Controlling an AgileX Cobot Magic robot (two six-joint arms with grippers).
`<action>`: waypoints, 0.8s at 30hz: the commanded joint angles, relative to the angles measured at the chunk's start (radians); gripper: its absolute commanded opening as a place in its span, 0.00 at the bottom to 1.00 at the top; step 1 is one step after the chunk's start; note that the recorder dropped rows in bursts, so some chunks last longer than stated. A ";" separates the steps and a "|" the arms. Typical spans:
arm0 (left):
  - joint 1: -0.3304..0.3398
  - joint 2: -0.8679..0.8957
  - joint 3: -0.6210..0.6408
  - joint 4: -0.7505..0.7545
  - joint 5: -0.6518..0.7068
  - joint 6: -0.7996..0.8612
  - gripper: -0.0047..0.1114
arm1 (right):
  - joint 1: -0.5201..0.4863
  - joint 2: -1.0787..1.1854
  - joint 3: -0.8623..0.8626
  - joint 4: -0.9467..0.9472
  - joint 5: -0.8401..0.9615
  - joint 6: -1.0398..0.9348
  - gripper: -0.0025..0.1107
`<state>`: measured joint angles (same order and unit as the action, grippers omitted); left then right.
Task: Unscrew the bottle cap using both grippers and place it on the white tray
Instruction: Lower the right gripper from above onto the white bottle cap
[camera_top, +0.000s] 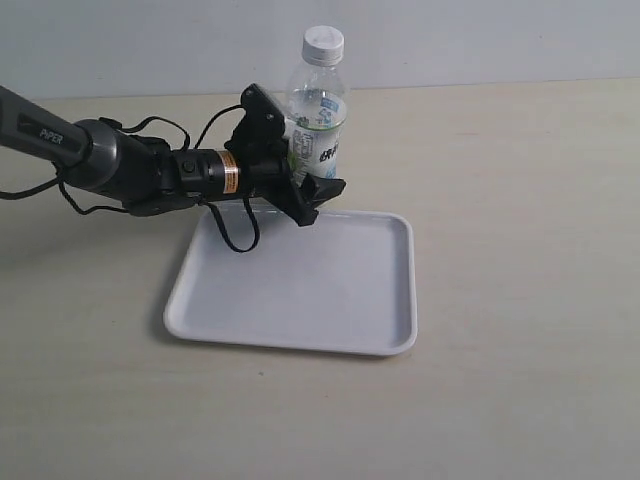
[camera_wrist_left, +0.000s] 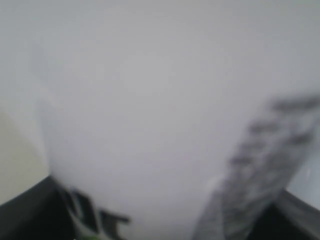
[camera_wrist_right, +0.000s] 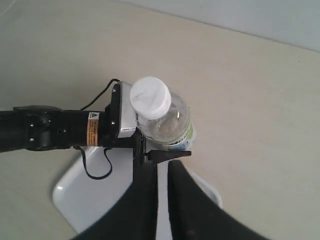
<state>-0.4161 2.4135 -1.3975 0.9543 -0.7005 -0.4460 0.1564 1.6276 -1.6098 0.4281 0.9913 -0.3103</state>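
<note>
The clear bottle (camera_top: 322, 120) with its lime label is held upright above the middle of the far edge of the white tray (camera_top: 300, 290). The white ribbed bottle cap (camera_top: 323, 45) sits on its neck. My left gripper (camera_top: 302, 160) reaches in from the left and is shut on the bottle's labelled body. The blurred label (camera_wrist_left: 150, 115) fills the left wrist view, with dark fingers (camera_wrist_left: 25, 212) at the corners. Seen from above in the right wrist view, the cap (camera_wrist_right: 150, 97) and bottle (camera_wrist_right: 172, 125) lie ahead of my right gripper (camera_wrist_right: 163, 167). Its jaws are shut with only a narrow slit and hold nothing. That gripper is outside the exterior view.
The left arm with its orange band (camera_top: 229, 172) and a loose black cable (camera_top: 235, 235) hangs over the tray's left part. The tray (camera_wrist_right: 90, 195) rests on a pale wooden table (camera_top: 520, 200), with a light wall behind.
</note>
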 joint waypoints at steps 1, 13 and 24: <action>-0.003 -0.006 -0.001 0.054 0.031 -0.004 0.04 | 0.123 0.156 -0.238 -0.314 0.143 0.197 0.14; -0.003 -0.028 -0.001 0.053 0.077 -0.006 0.04 | 0.222 0.454 -0.560 -0.358 0.230 0.203 0.55; -0.003 -0.028 -0.001 0.053 0.077 -0.006 0.04 | 0.228 0.488 -0.560 -0.408 0.230 0.210 0.55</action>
<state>-0.4161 2.3935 -1.3993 0.9987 -0.6556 -0.4527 0.3857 2.1132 -2.1612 0.0248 1.2244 -0.1011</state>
